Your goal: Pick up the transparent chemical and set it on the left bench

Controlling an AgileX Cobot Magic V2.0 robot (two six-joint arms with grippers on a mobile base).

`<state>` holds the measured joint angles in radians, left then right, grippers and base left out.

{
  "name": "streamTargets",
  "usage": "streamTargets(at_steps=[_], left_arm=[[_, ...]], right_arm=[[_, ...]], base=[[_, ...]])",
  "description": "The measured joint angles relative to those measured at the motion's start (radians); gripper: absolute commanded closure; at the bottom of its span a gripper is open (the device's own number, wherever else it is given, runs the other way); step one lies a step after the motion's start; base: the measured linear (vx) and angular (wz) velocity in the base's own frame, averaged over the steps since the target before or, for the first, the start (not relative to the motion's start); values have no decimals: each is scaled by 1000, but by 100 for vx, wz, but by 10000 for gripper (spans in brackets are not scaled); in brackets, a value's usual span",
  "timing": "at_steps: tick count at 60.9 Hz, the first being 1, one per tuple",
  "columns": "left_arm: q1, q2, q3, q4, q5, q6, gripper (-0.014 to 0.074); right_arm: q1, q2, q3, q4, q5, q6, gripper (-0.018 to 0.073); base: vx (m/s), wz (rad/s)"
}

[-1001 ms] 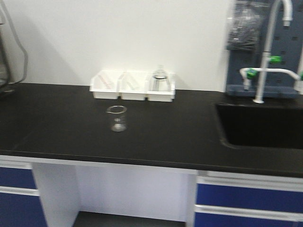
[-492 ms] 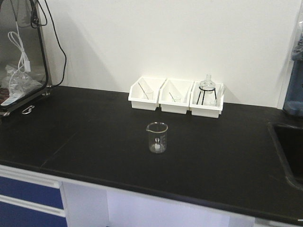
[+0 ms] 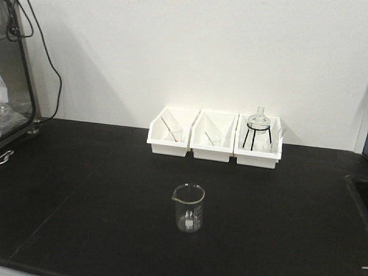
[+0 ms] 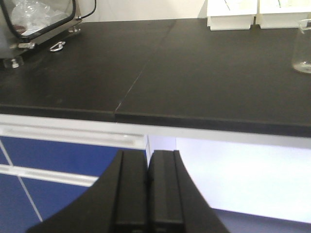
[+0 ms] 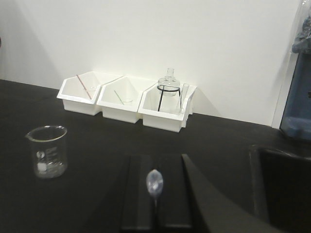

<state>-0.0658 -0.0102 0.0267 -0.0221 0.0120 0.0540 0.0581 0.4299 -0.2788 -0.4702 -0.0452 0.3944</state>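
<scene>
The beaker [image 3: 188, 208] has unreadable white marks; the front view now sits closer. The left claw [image 4: 148, 194] and right claw [image 5: 155, 199] are closed.

A black bench [image 3: 86, 190] is shown. A beaker [image 3: 188, 208] is stood on it near the front, and three white bins [image 3: 211, 153] are lined up along the wall.

Soft, even light shades the wall [image 3: 172, 57] faintly; slight grain.
</scene>
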Motion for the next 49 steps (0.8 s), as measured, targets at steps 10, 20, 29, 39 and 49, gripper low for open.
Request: streamTargets(at_steps=[10, 20, 29, 39, 49], left_arm=[[0, 0, 0, 0, 0, 0, 600], [0, 0, 0, 0, 0, 0, 600], [0, 0, 0, 0, 0, 0, 600], [0, 0, 0, 0, 0, 0, 600], [0, 0, 0, 0, 0, 0, 600]], right_arm=[[0, 0, 0, 0, 0, 0, 564], [0, 0, 0, 0, 0, 0, 564], [0, 0, 0, 0, 0, 0, 564], [0, 0, 0, 0, 0, 0, 564], [0, 0, 0, 0, 0, 0, 564]], base=[[32, -7], [27, -9], [21, -10], [17, -9], [12, -5]])
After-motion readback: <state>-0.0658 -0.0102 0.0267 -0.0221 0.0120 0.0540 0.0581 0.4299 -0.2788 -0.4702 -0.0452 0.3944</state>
